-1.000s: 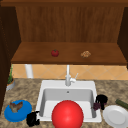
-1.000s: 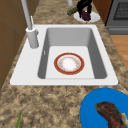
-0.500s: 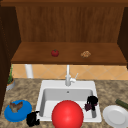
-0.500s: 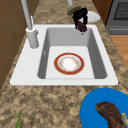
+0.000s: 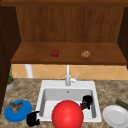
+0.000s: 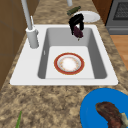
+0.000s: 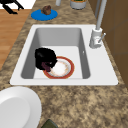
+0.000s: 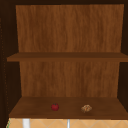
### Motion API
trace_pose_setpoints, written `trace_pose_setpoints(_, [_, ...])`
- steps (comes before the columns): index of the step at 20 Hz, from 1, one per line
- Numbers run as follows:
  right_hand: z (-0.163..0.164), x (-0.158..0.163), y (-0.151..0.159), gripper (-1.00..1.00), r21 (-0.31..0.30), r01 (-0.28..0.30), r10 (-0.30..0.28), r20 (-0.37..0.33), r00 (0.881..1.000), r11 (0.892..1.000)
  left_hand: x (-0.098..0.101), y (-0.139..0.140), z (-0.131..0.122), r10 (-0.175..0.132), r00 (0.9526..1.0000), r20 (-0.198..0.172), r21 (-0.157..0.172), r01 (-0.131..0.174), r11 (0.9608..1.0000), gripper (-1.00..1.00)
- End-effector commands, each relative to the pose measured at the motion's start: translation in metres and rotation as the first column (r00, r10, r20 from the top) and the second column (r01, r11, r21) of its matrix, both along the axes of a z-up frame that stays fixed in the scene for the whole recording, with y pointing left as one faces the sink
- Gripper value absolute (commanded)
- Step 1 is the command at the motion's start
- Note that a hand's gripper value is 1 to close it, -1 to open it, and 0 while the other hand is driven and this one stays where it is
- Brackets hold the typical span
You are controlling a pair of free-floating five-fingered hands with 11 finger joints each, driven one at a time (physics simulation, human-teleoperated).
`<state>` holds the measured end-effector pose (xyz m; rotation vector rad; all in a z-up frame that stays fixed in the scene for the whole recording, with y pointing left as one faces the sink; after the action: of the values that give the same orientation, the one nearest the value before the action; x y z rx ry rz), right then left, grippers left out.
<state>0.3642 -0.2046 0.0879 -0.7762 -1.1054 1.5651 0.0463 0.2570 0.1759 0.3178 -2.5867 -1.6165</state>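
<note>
Right hand (image 5: 86, 102) hangs over the right part of the sink (image 5: 47, 86), fingers curled round a small dark purple thing (image 6: 77, 32), possibly an eggplant, though too blurred to be sure. In the right side view the hand (image 7: 45, 59) only overlaps the rim of the red-rimmed plate (image 7: 60, 67) lying flat on the basin floor; it is high above the basin floor, and the purple thing does not touch the plate. So the thing is lifted and carried over the basin, not yet set down or released. Left hand (image 5: 32, 119) floats idle at the front left corner of the sink, beside the blue plate (image 5: 22, 115) on the worktop (image 6: 45, 105); its fingers cannot be made out. White plate (image 5: 115, 116) sits right of the sink.
</note>
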Motion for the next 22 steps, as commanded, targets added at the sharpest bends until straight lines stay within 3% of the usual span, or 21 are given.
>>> trace_pose_setpoints(1, [-0.015, 0.013, 0.014, 1.0, 0.0, 0.07, -0.07, -0.001, 0.998, 0.998, 0.0, 0.0, 0.0, 0.0, 1.0, 0.0, 0.0, 0.0, 1.0, 0.0])
trace_pose_setpoints(7, [-0.062, 0.032, 0.045, 1.0, -0.016, 0.074, -0.074, -0.037, 0.997, 0.997, 0.0, 0.0, 0.0, 0.0, 1.0, 0.0, 0.0, 0.0, 1.0, 0.0])
trace_pose_setpoints(16, [-0.127, 0.05, 0.106, 1.0, -0.039, 0.054, -0.054, 0.004, 0.999, 0.998, 0.0, 0.0, 0.0, 0.0, 1.0, 0.0, 0.0, 0.0, 1.0, 0.0])
trace_pose_setpoints(22, [-0.168, 0.066, 0.135, 1.0, -0.043, 0.099, -0.1, -0.008, 0.995, 0.994, 0.0, 0.0, 0.0, 0.0, 1.0, 0.0, 0.0, 0.0, 1.0, 0.0])
